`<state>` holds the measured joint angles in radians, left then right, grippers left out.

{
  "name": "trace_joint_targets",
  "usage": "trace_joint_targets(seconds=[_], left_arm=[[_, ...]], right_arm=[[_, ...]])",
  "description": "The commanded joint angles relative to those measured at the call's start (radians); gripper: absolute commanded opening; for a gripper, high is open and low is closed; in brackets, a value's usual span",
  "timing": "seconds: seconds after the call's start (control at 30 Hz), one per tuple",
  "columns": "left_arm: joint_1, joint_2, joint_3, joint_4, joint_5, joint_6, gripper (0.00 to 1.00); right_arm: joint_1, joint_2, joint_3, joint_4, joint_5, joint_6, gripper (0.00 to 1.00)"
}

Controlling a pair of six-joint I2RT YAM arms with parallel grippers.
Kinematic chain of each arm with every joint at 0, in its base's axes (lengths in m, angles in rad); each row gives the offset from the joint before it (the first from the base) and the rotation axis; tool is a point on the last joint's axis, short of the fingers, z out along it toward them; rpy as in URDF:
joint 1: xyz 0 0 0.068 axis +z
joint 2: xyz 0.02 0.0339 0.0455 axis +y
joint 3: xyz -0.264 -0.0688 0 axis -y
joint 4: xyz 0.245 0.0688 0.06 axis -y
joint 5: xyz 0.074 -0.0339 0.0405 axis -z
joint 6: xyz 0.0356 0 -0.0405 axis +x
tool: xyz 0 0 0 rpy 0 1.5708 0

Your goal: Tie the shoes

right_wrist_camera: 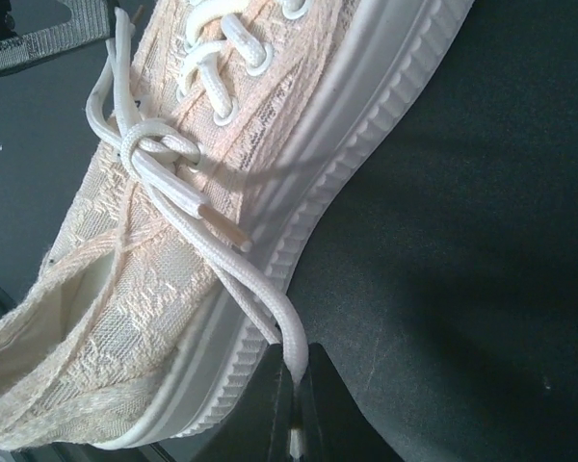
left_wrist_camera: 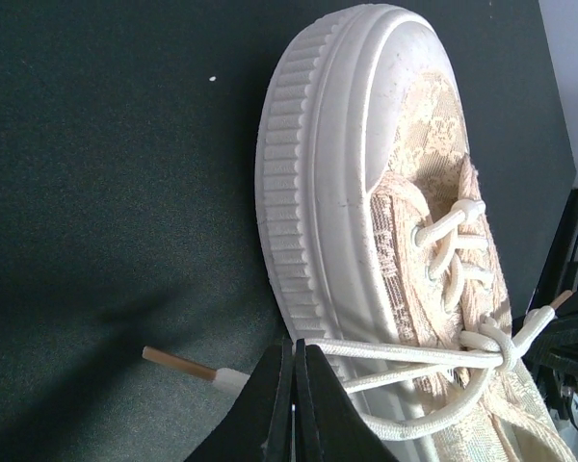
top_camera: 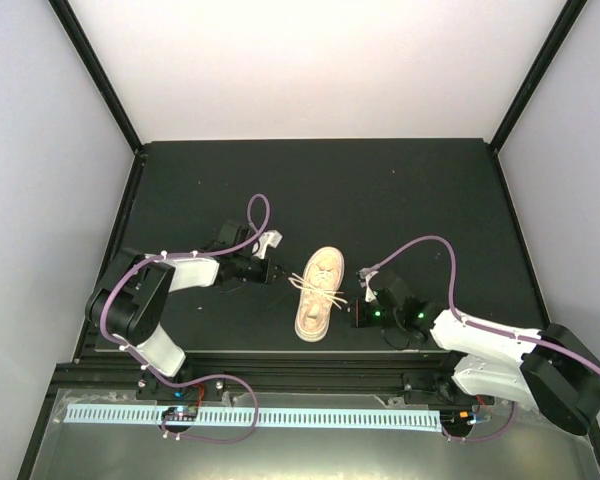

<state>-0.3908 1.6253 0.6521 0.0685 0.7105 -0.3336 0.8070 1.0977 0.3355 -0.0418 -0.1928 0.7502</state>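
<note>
The shoe [top_camera: 316, 300], a small cream low-top sneaker, lies mid-table with its toe pointing away from the arms. Its off-white laces cross in a knot [left_wrist_camera: 504, 348] [right_wrist_camera: 154, 149] over the tongue. My left gripper [top_camera: 277, 272] [left_wrist_camera: 297, 354] sits at the shoe's left side, shut on a lace strand stretched from the knot. That lace's brown-tipped end [left_wrist_camera: 185, 366] sticks out beyond the fingers. My right gripper [top_camera: 356, 310] [right_wrist_camera: 296, 371] is at the shoe's right side, shut on a lace that runs down over the sole. Another lace tip [right_wrist_camera: 226, 229] rests on the upper.
The shoe lies on a black mat [top_camera: 400, 200] enclosed by white walls and black corner posts [top_camera: 100, 70]. The mat's near edge [top_camera: 280, 352] runs just behind the heel. Purple cables [top_camera: 435, 250] arch over both arms.
</note>
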Motion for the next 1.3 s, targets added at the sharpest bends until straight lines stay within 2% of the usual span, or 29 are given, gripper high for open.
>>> trace_joint_targets(seconds=[0.0, 0.33, 0.47, 0.5, 0.53, 0.57, 0.6, 0.63, 0.67, 0.83, 1.0, 1.13, 1.27], left_arm=[[0.045, 0.018, -0.006, 0.025, -0.107, 0.005, 0.01], [0.055, 0.021, -0.025, 0.055, -0.108, -0.003, 0.02], [0.055, 0.011, -0.019, 0.066, -0.067, -0.005, 0.02], [0.055, -0.001, -0.017, 0.064, -0.059, -0.005, 0.11], [0.055, -0.02, -0.016, 0.061, -0.051, -0.006, 0.27], [0.055, -0.041, -0.016, 0.057, -0.045, -0.007, 0.45], [0.055, -0.07, -0.014, 0.048, -0.043, -0.005, 0.58], [0.055, -0.1, -0.014, 0.034, -0.042, -0.002, 0.67], [0.055, -0.133, -0.014, 0.017, -0.046, 0.003, 0.72], [0.055, -0.309, -0.02, -0.085, -0.095, 0.028, 0.83], [0.055, -0.45, -0.003, -0.157, -0.113, 0.044, 0.87], [0.055, -0.456, 0.046, -0.167, -0.121, 0.037, 0.9], [0.076, -0.391, 0.126, -0.185, -0.175, 0.035, 0.92]], right_arm=[[-0.004, 0.019, -0.052, -0.076, -0.003, 0.022, 0.02], [-0.004, 0.035, -0.063, -0.064, 0.016, 0.021, 0.02], [-0.005, 0.026, -0.036, -0.066, -0.005, -0.017, 0.02], [-0.004, 0.013, -0.025, -0.073, -0.014, -0.031, 0.06], [-0.003, 0.0, -0.011, -0.087, -0.018, -0.049, 0.15], [-0.003, -0.018, 0.003, -0.109, -0.018, -0.066, 0.28], [-0.004, -0.036, 0.027, -0.137, -0.009, -0.092, 0.41], [-0.004, -0.053, 0.044, -0.178, 0.005, -0.108, 0.52], [-0.004, -0.075, 0.058, -0.214, 0.019, -0.125, 0.59], [-0.004, -0.198, 0.109, -0.361, 0.066, -0.188, 0.81], [-0.007, -0.245, 0.186, -0.41, 0.138, -0.211, 0.94], [-0.05, -0.147, 0.277, -0.326, 0.108, -0.221, 0.99], [-0.179, 0.001, 0.365, -0.236, 0.031, -0.254, 1.0]])
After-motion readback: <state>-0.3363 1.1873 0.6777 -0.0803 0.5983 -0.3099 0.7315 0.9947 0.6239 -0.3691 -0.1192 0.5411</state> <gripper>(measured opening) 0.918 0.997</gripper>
